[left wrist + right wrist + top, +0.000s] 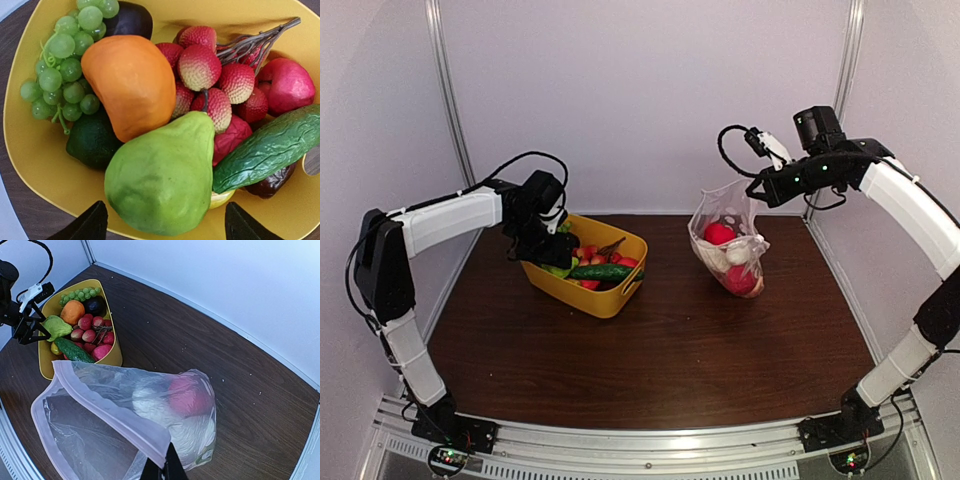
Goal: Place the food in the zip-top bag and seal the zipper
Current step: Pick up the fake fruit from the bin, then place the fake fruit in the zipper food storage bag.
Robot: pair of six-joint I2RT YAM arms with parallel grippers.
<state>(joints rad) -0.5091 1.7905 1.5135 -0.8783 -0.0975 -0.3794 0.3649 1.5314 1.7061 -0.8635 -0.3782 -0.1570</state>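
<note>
Zip-top bag (90,440) pinched at zipper (111,412) by R gripper (162,469), mouth open, L gripper (167,222) fingers spread over green pear (160,175).

The dark brown wood-grain tabletop (660,360) is carrying 2 things directly: a yellow tub (592,296) is sitting toward the far left, and a clear zip-top bag (725,205) is resting toward the far right, well apart from the tub. The tub is sitting flat on its base, while the bag is standing upright with only its lower end touching the wood.
</note>
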